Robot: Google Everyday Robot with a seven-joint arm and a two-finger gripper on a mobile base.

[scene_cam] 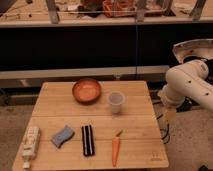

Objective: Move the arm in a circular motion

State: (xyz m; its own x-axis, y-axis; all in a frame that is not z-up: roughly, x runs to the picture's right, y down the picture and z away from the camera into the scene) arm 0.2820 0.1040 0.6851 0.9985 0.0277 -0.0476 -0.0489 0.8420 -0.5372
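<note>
Far left on the wooden table point(55, 102), along its left edge near the front corner: 1 white tube point(30, 143). Just right of that, 1 blue sponge point(62, 136), then 1 black striped object point(88, 140) lying front to back. Further back, near the middle of the board: 1 orange bowl point(86, 90), upright, bare wood to either side. Just beside it on the right, though apart: 1 clear plastic cup point(116, 102), upright. Near the front edge, in line with the cup: 1 carrot point(115, 150), leafy end toward the back. Bare board from there to the right edge. Beyond that edge: the arm point(190, 82), white and thick, bent downward, ending in the gripper point(170, 116), a narrow beige tip hanging in free air just outside the table, about level with the cup and apart from it. Cannot tell whether parted or closed. Open floor beneath and in front.
</note>
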